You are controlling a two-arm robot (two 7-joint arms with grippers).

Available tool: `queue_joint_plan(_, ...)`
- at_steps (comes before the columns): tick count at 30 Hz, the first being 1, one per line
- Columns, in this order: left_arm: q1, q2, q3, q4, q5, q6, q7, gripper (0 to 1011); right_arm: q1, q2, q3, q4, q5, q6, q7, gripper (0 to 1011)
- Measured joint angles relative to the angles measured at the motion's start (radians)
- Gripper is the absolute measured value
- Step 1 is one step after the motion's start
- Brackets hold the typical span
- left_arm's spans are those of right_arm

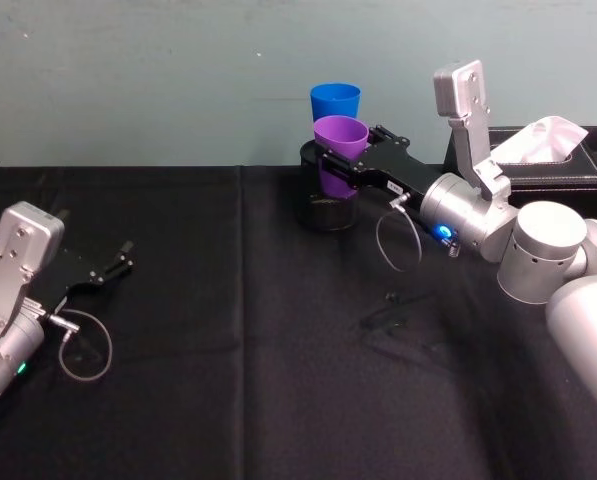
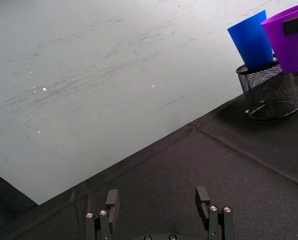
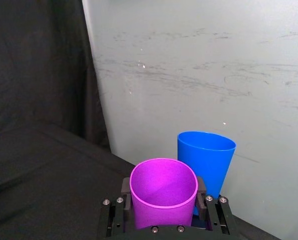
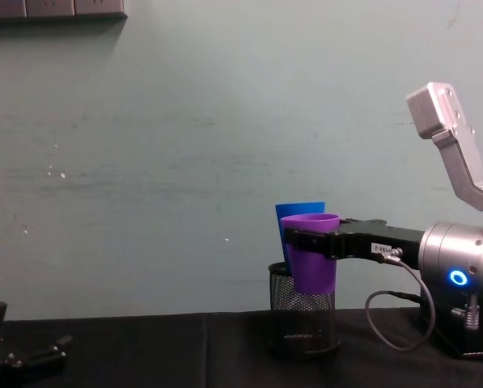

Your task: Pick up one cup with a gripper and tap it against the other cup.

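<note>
My right gripper (image 1: 338, 160) is shut on the purple cup (image 1: 340, 140), one black finger (image 3: 126, 189) on each side below the rim, holding it upright in the air. The blue cup (image 1: 335, 102) stands just behind it in a black wire-mesh pen holder (image 4: 304, 323). In the right wrist view the purple cup (image 3: 163, 192) overlaps the blue cup (image 3: 206, 160); I cannot tell whether they touch. From the side the purple cup (image 4: 311, 259) hangs over the holder's rim. My left gripper (image 1: 123, 262) rests open at the table's left, far from both cups.
A black tissue box (image 1: 558, 160) with a white tissue stands at the back right behind my right arm. A shadow falls on the black cloth in front of that arm. The pale wall (image 4: 144, 162) runs close behind the holder.
</note>
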State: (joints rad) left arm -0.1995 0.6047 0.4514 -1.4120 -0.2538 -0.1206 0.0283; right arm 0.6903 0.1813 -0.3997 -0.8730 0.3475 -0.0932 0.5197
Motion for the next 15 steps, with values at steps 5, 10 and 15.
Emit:
queue_joint_plan(5, 0.000, 0.000, 0.000, 0.000, 0.000, 0.000, 0.000, 1000, 0.000, 0.000, 0.000, 0.000, 0.000, 0.000, 0.000, 726)
queue_joint_plan(10, 0.000, 0.000, 0.000, 0.000, 0.000, 0.000, 0.000, 1000, 0.000, 0.000, 0.000, 0.000, 0.000, 0.000, 0.000, 726)
queue_joint_plan(15, 0.000, 0.000, 0.000, 0.000, 0.000, 0.000, 0.000, 1000, -0.006, 0.004, 0.006, -0.016, 0.007, -0.002, 0.015, 726)
